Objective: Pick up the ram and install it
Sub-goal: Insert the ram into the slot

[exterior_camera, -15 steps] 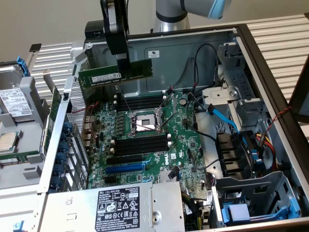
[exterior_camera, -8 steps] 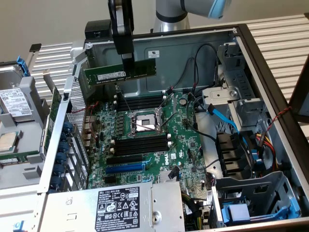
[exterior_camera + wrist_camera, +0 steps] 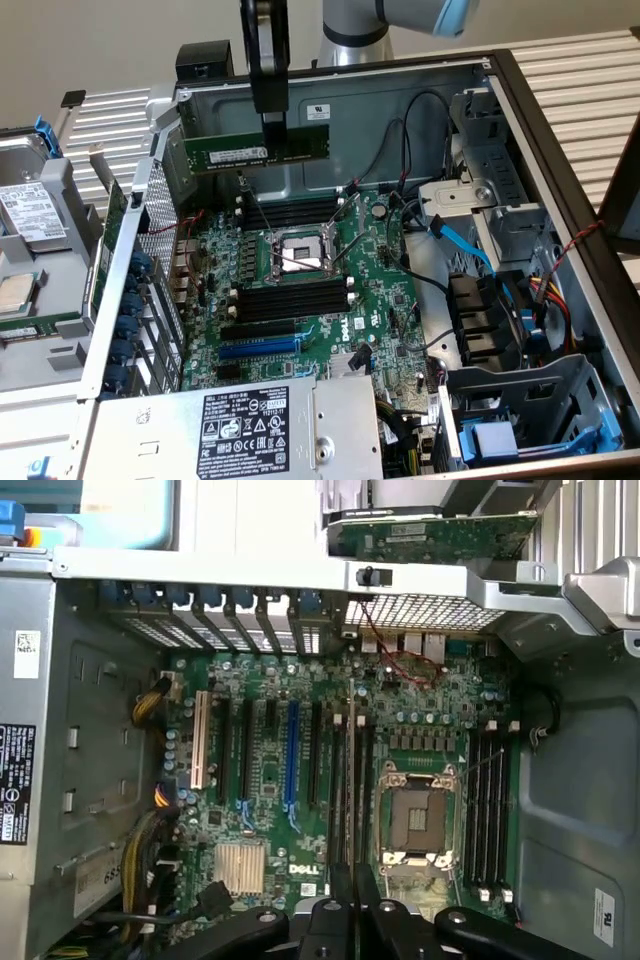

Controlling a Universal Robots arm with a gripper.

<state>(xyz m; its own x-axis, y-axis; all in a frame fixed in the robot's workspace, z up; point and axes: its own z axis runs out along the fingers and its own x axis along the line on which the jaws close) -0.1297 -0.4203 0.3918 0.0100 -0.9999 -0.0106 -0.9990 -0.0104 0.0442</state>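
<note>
1. Counts: one tool point(image 3: 272, 126), one ram point(image 3: 303, 142), one CPU socket point(image 3: 298, 252), two banks of black slots point(image 3: 290, 212) flanking that socket, and one blue slot point(image 3: 258, 348).
2. The tool is pinched narrow on the ram's upper edge. In the exterior view the stick hangs at the tool's 6 o'clock, reaching further toward 9 than toward 3. It is held in the air above the motherboard point(image 3: 385, 285), with the far slot bank at its 6 o'clock.
3. Writing: a white "DELL" logo point(image 3: 303, 868) is on the motherboard. The ram's pale label strip point(image 3: 238, 153) and the power supply sticker point(image 3: 245, 430) carry print too small to read.
</note>
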